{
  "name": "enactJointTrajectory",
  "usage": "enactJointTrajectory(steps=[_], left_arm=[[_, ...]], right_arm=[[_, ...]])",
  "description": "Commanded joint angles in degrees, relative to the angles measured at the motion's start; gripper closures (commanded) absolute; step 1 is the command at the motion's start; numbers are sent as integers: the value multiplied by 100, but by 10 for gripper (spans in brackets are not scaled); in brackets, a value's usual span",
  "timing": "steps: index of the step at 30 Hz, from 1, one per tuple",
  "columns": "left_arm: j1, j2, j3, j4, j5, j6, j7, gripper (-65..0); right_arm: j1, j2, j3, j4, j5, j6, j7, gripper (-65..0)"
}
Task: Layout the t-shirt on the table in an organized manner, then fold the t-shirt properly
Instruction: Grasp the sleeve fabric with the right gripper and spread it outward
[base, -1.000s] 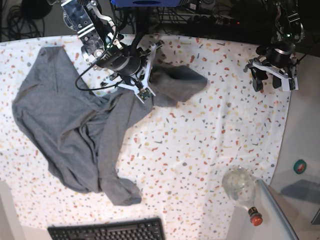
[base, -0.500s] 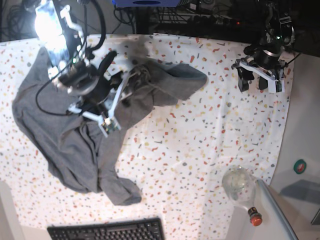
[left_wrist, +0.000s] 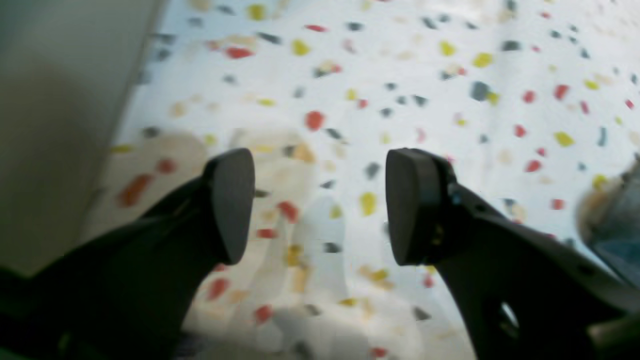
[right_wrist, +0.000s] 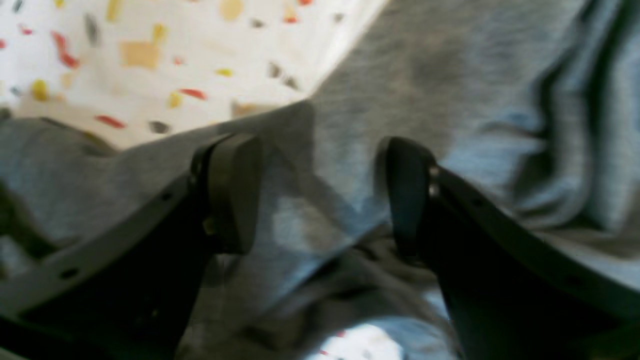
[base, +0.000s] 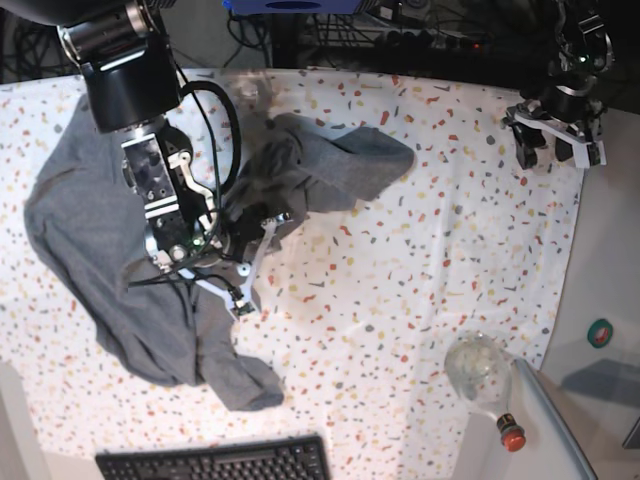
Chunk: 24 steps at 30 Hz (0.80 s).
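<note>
T-shirt (base: 110, 250) lies crumpled directly under our right claw (right_wrist: 320, 195), jaws wide, nothing held; left claw (left_wrist: 320, 205) gapes empty over bare worktop (base: 420, 280), well apart.

Robotics lab workstation. Indicators: cable bundles (base: 400, 25) behind the table (base: 420, 260). A keyboard (base: 215, 462) occupies the front edge.

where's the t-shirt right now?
Base view: the t-shirt lies crumpled on the table's left half, under the open right end effector, above the keyboard.
</note>
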Motion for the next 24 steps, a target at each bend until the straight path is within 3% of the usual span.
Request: enactJointTrajectory(steps=[1,6,8,10,16,22,24], left_arm=[[58,-91,-126,6,-41,0,-111,-390],[66,-100,-521,-293,-41,-9,-111,-390],[75,-108,-618,-363,-50,-9,-120,-390],[75,-108,-662,-389,-41,-9,-120,-390],[75,-108,-644,-372,-41,-9,-120,-390],[75,-117,-644,-380,-41,-9,-120,-390],[75,-117,-644,-380,-41,-9,-120,-390]], right_arm=[[97,-37,-25,175,31,12,97,-369],[211,-63,-25,-334,31,-14,264,-345],[255,-134,10,-660,31,-190,528,-225],[255,-142,10,-748,57,-436,879,-3],[229,-283,2,360,66,-577,1099,0],[369,-336,19,2171,66,-559,501,0],[484,-336,28,2241,66,-568,510,0]])
